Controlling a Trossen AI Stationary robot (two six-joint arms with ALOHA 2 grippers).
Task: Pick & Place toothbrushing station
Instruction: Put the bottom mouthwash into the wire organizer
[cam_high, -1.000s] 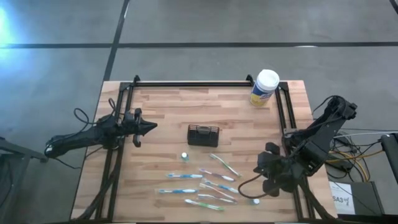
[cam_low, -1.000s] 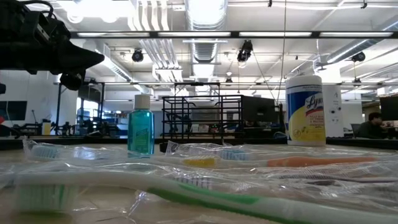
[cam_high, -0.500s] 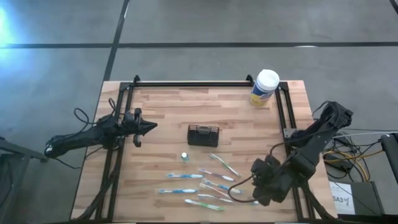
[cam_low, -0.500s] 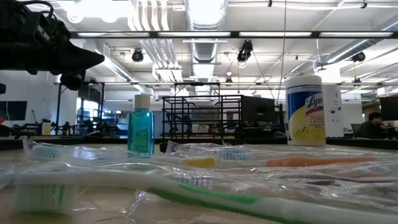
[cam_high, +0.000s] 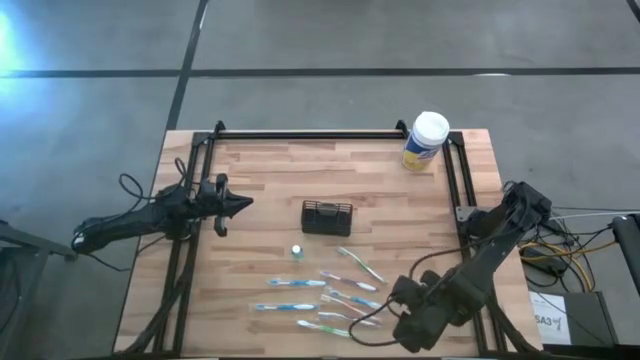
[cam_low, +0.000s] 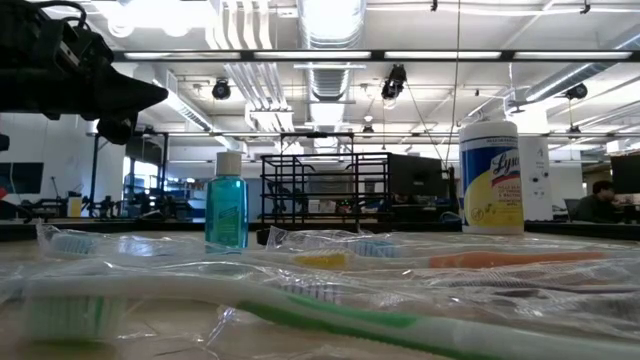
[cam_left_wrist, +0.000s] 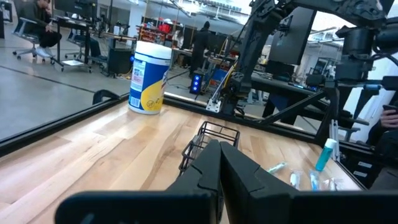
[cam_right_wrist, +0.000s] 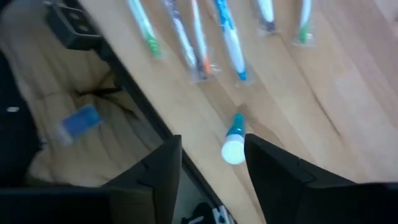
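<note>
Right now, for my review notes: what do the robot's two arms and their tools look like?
Both arms are dark, almost black, built of jointed segments. The left tool narrows to a slim pointed tip, and thin black cables loop loosely along its arm. The right tool shows two broad, flat, matte dark fingers with angled edges. A black cable curves out beside the right arm. No markings or labels are legible on either arm.

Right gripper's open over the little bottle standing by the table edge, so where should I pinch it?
Judging by its pose, take the small bottle across its teal body, just below the white cap, from above with the right gripper. It stands upright, so its round sides are exposed.
</note>
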